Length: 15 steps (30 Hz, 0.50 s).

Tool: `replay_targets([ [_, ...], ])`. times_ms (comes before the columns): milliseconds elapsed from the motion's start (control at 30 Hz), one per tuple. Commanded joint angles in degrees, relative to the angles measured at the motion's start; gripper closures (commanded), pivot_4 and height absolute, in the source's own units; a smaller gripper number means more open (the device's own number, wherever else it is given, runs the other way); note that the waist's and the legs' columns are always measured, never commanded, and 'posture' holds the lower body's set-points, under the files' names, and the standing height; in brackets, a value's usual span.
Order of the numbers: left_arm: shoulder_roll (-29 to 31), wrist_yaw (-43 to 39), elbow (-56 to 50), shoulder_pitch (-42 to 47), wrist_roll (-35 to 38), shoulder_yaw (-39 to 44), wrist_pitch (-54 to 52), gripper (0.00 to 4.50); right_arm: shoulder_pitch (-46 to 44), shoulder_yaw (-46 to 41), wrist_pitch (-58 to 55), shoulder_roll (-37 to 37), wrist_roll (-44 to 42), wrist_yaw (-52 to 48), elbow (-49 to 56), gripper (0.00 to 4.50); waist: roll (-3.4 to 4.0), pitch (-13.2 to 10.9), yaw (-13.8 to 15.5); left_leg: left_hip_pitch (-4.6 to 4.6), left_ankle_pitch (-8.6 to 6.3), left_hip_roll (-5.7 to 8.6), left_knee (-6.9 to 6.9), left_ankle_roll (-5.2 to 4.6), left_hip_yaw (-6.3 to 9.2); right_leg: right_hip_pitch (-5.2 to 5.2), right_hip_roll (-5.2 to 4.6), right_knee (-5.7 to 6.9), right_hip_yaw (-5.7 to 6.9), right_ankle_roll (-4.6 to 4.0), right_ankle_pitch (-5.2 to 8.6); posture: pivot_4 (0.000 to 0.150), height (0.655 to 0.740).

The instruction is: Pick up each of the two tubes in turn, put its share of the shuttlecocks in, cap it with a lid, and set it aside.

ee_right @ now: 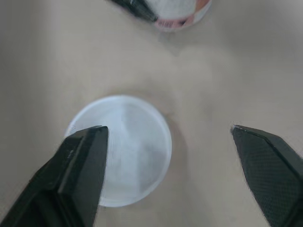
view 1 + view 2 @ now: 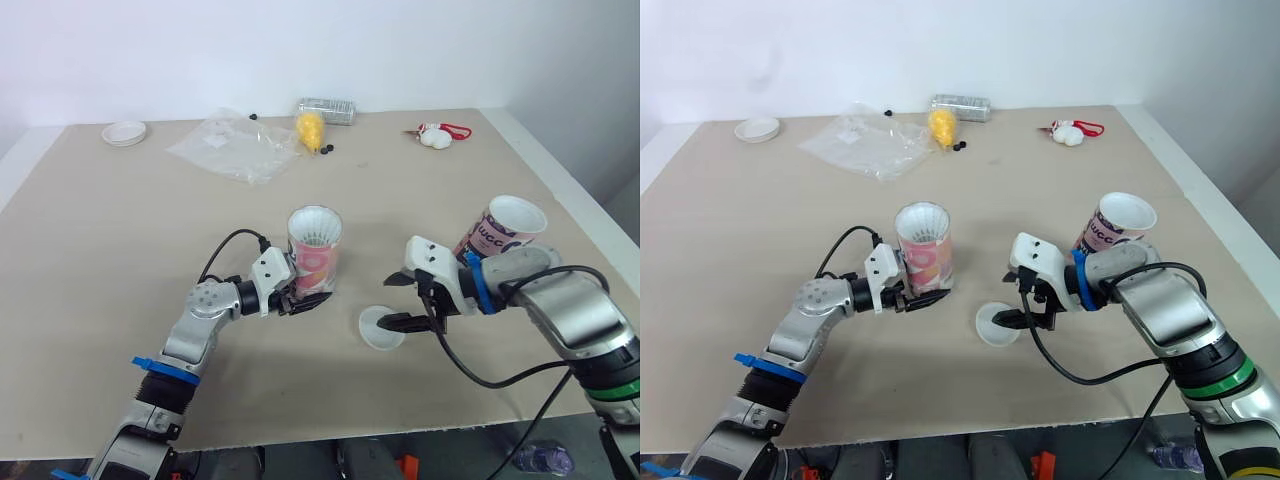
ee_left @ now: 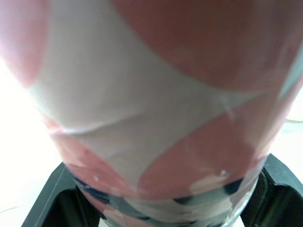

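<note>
A pink and white tube (image 2: 315, 252) stands upright at the table's middle, with white shuttlecock feathers showing in its open top. My left gripper (image 2: 305, 298) is shut on the tube's lower part; in the left wrist view the tube (image 3: 165, 94) sits between the black fingers (image 3: 52, 196). My right gripper (image 2: 398, 302) is open, just above a white round lid (image 2: 382, 328) lying flat on the table. In the right wrist view the lid (image 1: 120, 151) lies under one of the fingers (image 1: 80, 165). A second tube (image 2: 502, 230) with an open top stands behind my right arm.
At the back lie a crumpled clear plastic bag (image 2: 235, 145), a yellow shuttlecock-like item (image 2: 311, 128), a clear container (image 2: 327, 110), another white lid (image 2: 124, 132) and a red and white item (image 2: 437, 135). The table's right edge (image 2: 590, 215) runs close to the second tube.
</note>
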<state>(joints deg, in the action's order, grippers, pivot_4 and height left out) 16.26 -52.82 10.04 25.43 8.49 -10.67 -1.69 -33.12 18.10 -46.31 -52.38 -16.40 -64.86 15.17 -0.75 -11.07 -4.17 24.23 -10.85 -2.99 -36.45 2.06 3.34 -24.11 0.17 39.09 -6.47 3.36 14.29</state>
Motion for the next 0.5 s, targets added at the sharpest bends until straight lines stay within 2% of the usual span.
replay_targets([
  [33,-0.44,0.13,-1.69,0.97,0.77,-0.16,0.79,1.45,-3.98,1.08,-2.92,1.07,1.38,0.88,-0.22,0.14,0.00,0.00,-0.04,0.00,0.00,0.00,0.00,0.00,-0.01,0.00,0.00,0.00,-0.01,0.01,-0.01,0.150,0.7400],
  [233,-0.73,0.13,-2.34,0.74,1.00,-0.79,0.30,1.45,-7.74,6.49,-5.56,0.14,5.24,0.45,0.16,0.14,0.00,0.00,0.01,0.01,0.00,0.01,0.00,0.01,-0.01,0.00,-0.02,-0.04,-0.01,0.03,-0.01,0.150,0.7400],
  [267,-0.77,0.21,-2.41,0.68,0.97,-0.84,0.27,1.45,-7.76,7.20,-5.17,-0.28,5.80,0.06,0.43,0.65,0.00,0.00,0.01,0.02,0.00,0.02,0.01,0.01,-0.01,0.00,-0.03,-0.05,-0.01,0.04,0.00,0.150,0.7400],
  [300,-0.76,0.17,-2.20,0.59,1.00,-0.86,0.20,1.45,-7.54,8.20,-5.14,-0.97,6.35,-0.39,1.45,0.89,0.00,0.00,0.01,0.03,0.00,0.03,0.02,0.01,-0.01,0.00,-0.05,-0.05,-0.01,0.04,0.02,0.150,0.7400],
  [467,-1.04,0.01,-2.11,-0.62,0.81,-1.73,-0.37,1.45,-5.51,10.47,-4.89,-3.03,8.16,-1.11,4.80,3.27,0.00,0.00,0.05,0.05,0.00,0.09,0.04,0.01,-0.02,-0.01,-0.12,-0.06,-0.01,0.10,0.06,0.150,0.7400],
  [500,-1.06,-0.06,-2.34,-0.86,0.69,-2.00,-0.50,1.45,-5.17,10.48,-4.70,-3.02,8.54,-0.93,4.82,3.63,0.00,0.00,0.04,0.05,0.00,0.09,0.04,0.01,-0.02,-0.01,-0.13,-0.07,-0.01,0.10,0.06,0.150,0.7400],
])
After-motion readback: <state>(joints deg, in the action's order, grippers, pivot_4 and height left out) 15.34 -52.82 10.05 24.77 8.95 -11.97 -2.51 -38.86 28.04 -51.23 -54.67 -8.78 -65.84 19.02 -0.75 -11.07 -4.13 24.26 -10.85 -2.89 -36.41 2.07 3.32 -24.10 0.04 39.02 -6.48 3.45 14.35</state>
